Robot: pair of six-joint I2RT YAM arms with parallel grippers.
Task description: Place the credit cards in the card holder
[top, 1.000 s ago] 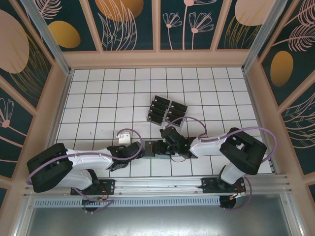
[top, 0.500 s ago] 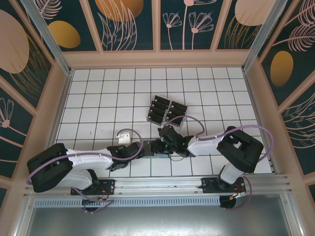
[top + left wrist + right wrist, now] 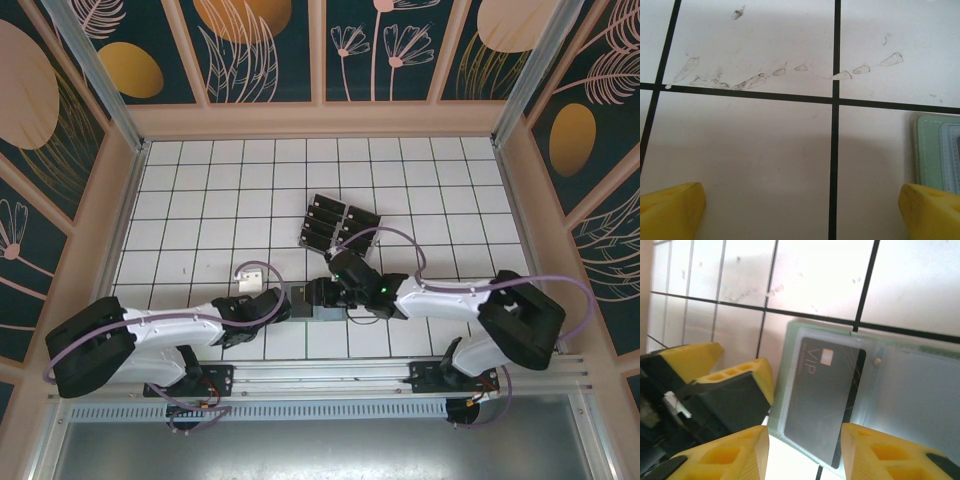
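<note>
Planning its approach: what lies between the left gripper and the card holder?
Left wrist view: bare tile, crossed by a black grid line, separates the left gripper from the card holder.

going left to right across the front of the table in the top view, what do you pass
small white object → left gripper → card holder → right arm's dark shoulder

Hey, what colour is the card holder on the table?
The card holder is pale sage green. It shows best in the right wrist view.
</note>
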